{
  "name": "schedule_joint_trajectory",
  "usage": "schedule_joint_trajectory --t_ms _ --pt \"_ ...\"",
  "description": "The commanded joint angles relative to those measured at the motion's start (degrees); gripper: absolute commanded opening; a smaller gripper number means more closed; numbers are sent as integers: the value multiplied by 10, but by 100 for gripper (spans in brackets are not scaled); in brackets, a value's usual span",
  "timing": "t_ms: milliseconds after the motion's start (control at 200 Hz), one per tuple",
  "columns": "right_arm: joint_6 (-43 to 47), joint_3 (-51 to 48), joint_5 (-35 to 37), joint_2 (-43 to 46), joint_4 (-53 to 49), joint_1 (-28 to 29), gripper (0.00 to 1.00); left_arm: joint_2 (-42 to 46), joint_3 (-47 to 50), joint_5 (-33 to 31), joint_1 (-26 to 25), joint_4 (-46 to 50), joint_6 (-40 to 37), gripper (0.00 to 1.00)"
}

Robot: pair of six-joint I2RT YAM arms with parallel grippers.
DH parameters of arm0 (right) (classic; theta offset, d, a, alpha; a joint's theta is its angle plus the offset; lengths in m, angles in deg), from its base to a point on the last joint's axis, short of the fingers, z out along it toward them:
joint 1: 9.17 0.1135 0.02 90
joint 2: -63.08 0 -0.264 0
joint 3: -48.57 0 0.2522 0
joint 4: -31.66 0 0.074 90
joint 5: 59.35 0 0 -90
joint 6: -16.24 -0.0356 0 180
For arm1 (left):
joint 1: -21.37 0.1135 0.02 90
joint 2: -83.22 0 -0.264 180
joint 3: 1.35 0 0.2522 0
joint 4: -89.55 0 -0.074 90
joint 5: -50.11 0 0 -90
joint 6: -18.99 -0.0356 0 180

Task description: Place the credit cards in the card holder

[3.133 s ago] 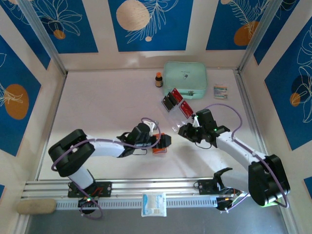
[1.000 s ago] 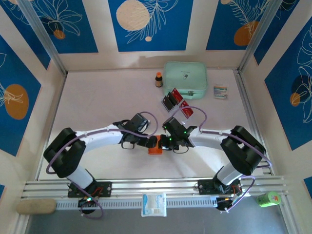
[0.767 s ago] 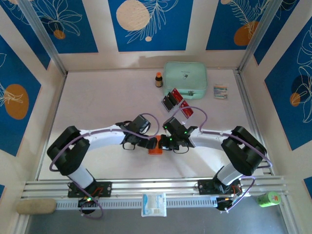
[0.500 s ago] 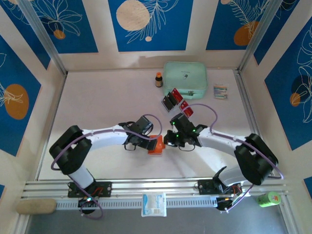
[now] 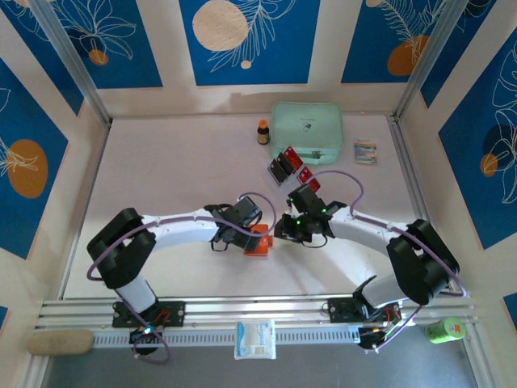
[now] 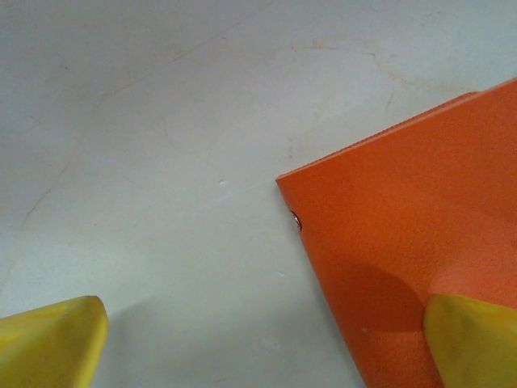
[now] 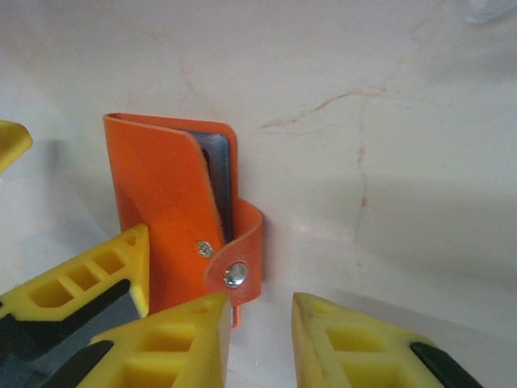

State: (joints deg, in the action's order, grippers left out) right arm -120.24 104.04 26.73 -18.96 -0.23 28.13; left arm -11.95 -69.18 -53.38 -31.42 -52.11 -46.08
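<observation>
Centrally on the surface [image 5: 161, 178], the orange wallet [image 5: 260, 242], a dark edge [image 7: 216, 174] tucked inside, is flanked by the left gripper [image 6: 262, 343] and right gripper [image 7: 258, 339], jaws parted and empty, with cards [image 5: 289, 166] near the pouch [image 5: 307, 129].

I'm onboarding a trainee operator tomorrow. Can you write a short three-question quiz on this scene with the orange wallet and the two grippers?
1. True or false: the small squarish orange wallet lies on the white table between the left gripper and the right gripper.
2. Pick one: what stands just left of the mint-green zip pouch? A) a small brown bottle with an orange cap B) a steel mug C) blue scissors
3. Fill in: the right gripper's jaws stand ___ close to the wallet's metal snap button.
Key: 1 true; 2 A; 3 open.
</observation>
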Motion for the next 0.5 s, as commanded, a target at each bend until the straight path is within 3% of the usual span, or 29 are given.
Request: schedule_joint_trajectory --t_ms 0,495 --pt "5 25 -9 -17 -18 13 29 -14 9 -25 -5 36 -12 100" --pt "7 65 1 -79 -25 31 32 -8 19 -19 -5 21 -8 100"
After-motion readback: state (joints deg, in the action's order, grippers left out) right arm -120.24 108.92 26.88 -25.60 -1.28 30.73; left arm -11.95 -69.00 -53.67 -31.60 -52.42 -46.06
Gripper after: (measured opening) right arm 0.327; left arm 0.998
